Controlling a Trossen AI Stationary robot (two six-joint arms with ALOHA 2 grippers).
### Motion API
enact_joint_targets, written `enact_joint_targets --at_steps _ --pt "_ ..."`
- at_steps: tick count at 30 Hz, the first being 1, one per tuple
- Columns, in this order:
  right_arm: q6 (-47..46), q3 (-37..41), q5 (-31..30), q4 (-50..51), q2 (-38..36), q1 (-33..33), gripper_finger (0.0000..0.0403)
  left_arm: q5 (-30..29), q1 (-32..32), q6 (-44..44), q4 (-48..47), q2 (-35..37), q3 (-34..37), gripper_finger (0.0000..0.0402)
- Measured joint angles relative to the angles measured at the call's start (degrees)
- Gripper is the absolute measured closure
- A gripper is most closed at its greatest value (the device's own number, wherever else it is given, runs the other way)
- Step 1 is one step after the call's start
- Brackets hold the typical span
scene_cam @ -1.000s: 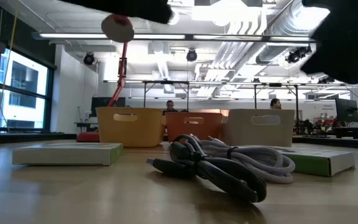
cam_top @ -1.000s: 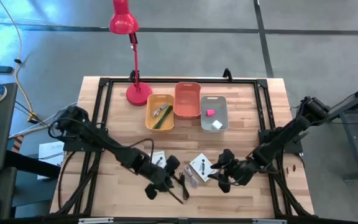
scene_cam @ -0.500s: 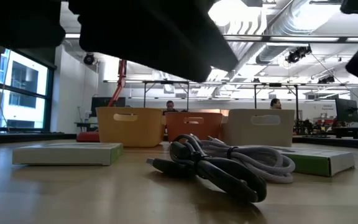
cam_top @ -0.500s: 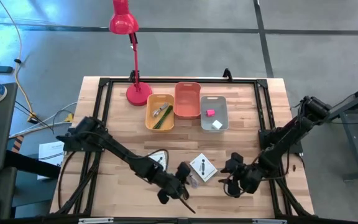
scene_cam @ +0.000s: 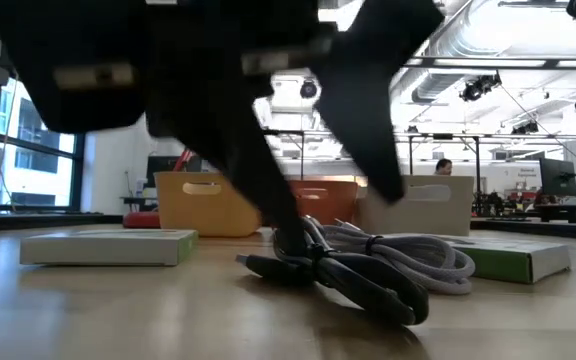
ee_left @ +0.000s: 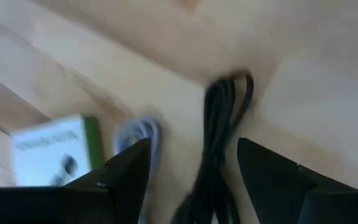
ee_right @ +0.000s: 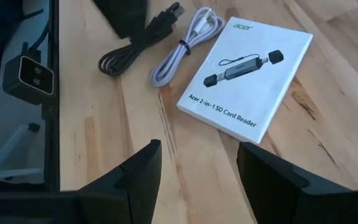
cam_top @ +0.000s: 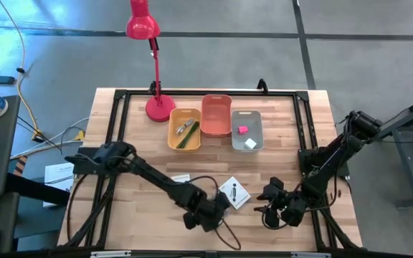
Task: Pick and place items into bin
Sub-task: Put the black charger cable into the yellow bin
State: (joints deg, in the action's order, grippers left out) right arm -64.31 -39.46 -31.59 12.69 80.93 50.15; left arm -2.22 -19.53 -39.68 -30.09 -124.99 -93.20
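We see the left gripper (cam_top: 210, 213) low over the near part of the table (cam_top: 138, 154), its fingers (ee_left: 126, 171) spread wide with the black cable (ee_left: 219, 143) lying on the wood in the gap between them, not gripped. Just to one side of that cable sits a coiled pale cable (ee_right: 182, 53), and past it a white box (ee_right: 247, 78) printed with a card reader. A second white box (cam_top: 181, 179) lies on the far side of the left gripper, close to the arm.

The right gripper (cam_top: 272, 208) hangs over the table well to the right of the left one, fingers (ee_right: 135, 171) wide and empty; the printed box and both cables lie ahead of it.

Far beyond both grippers stand a yellow bin (cam_top: 183, 129) holding a green stick (cam_top: 188, 137), an orange bin (cam_top: 216, 115), and a grey bin (cam_top: 247, 130) holding a pink cube (cam_top: 242, 130) and a white cube (cam_top: 250, 143). A red lamp (cam_top: 149, 64) stands left of the bins
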Motion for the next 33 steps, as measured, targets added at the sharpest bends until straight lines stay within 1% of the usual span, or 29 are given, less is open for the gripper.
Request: enact_joint_targets --at_steps 5,8,12,23,27,33 --pt "-0.19 0.00 0.18 -0.02 0.00 0.02 0.0204 0.71 1.69 0.92 -3.92 -0.90 -0.62 0.0178" --pt "-0.20 0.00 -0.06 -0.02 0.00 0.00 0.0204 2.23 2.62 1.39 -5.51 -0.89 -0.67 0.0194" --pt "-0.20 0.00 -0.07 -0.02 0.00 0.02 0.0204 5.86 3.49 2.01 -6.40 -0.89 -0.67 0.0223" --pt "-0.04 0.00 -0.22 0.04 0.00 0.00 0.0204 5.67 3.41 2.67 -7.65 -0.77 -0.33 0.0271" --pt "-0.15 0.00 -0.48 0.28 0.00 0.00 0.0204 5.82 3.41 4.06 -7.87 -0.70 0.44 0.0279" --pt "-0.17 0.00 -1.69 0.37 0.00 0.00 0.0204 5.87 3.44 6.77 -9.72 -0.67 0.62 0.0275"
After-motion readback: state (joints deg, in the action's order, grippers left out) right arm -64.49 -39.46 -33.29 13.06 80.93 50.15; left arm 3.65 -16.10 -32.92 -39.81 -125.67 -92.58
